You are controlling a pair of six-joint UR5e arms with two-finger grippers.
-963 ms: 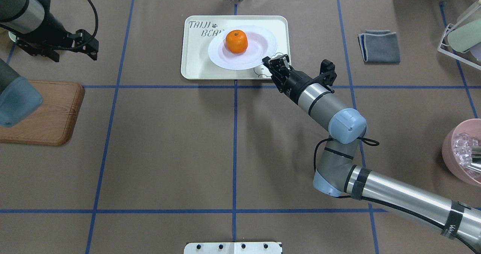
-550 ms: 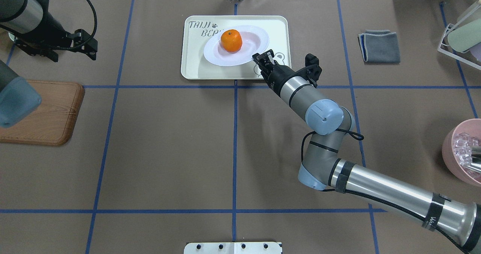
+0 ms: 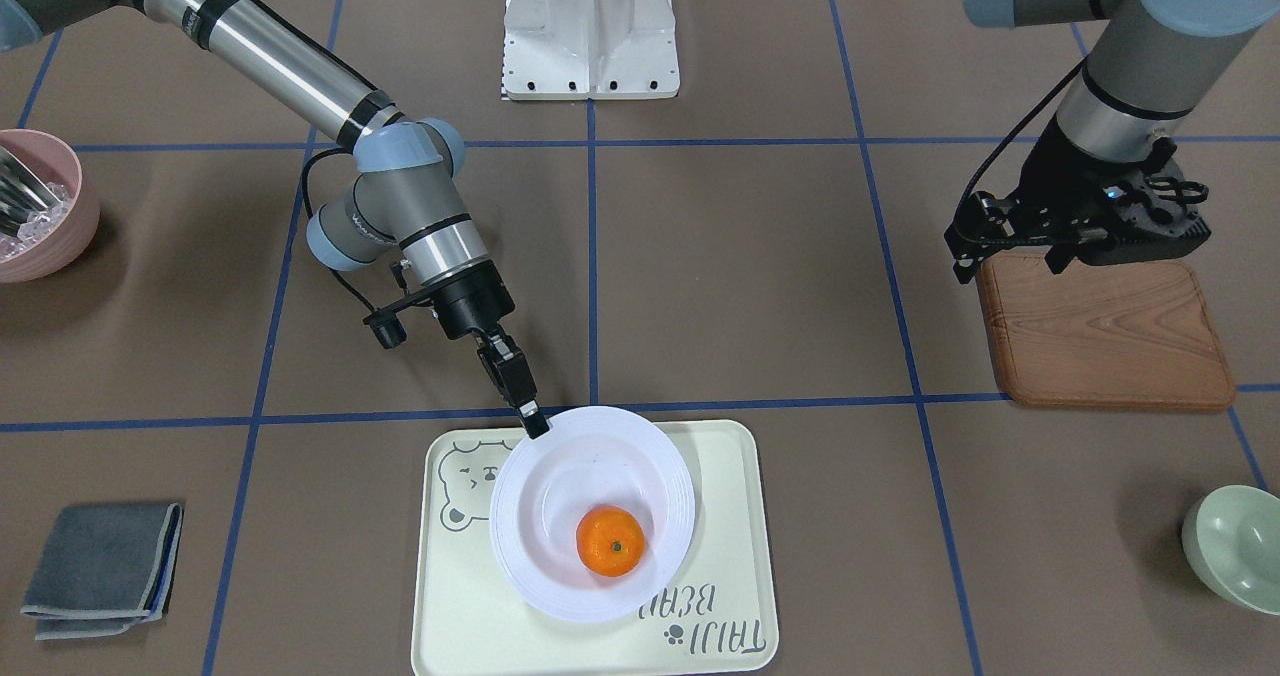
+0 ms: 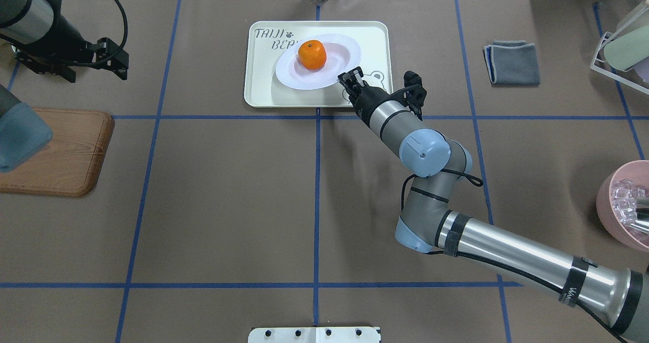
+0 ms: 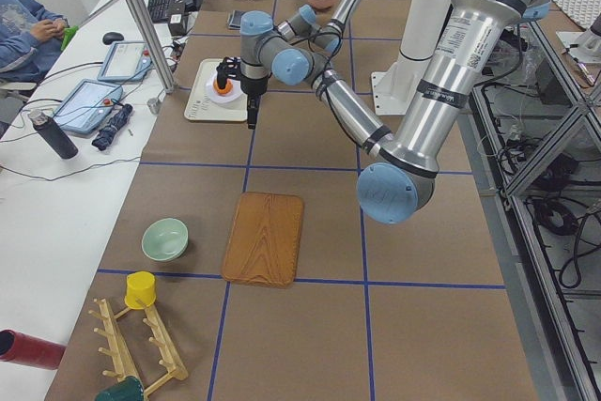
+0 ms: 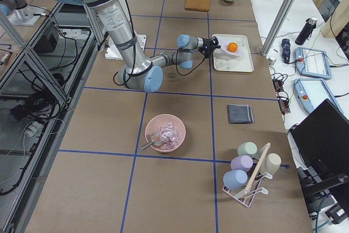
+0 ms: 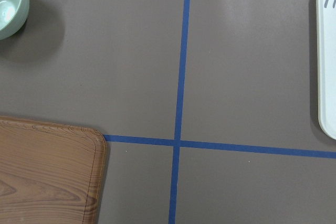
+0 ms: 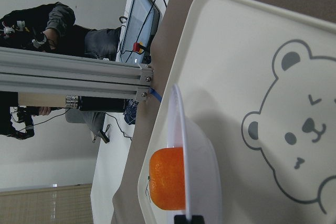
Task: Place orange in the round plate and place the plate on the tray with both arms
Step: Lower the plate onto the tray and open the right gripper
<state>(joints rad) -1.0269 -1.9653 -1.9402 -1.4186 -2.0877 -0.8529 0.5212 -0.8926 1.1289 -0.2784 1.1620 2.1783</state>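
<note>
The orange (image 3: 610, 541) (image 4: 312, 55) lies in the sunken centre of the white round plate (image 3: 560, 476) (image 4: 299, 76). That plate is over the cream bear tray (image 3: 720, 476) (image 4: 258, 79), tilted, and whether it rests on it I cannot tell. My right gripper (image 3: 535, 424) (image 4: 346, 78) is shut on the plate's near-right rim. In the right wrist view the rim runs edge-on between the fingers, the orange (image 8: 168, 179) beside it. My left gripper (image 3: 1010, 256) (image 4: 119, 59) hangs open and empty far off, near the wooden board.
A brown wooden board (image 3: 1100, 336) lies under the left arm, with a pale green bowl (image 3: 1235, 546) beyond it. A pink bowl (image 4: 623, 206) with clear pieces sits at the right edge. A folded grey cloth (image 4: 512, 61) lies right of the tray.
My right gripper has carried the plate with the orange a little leftward and lowered it toward the tray. The left arm has hardly moved.
</note>
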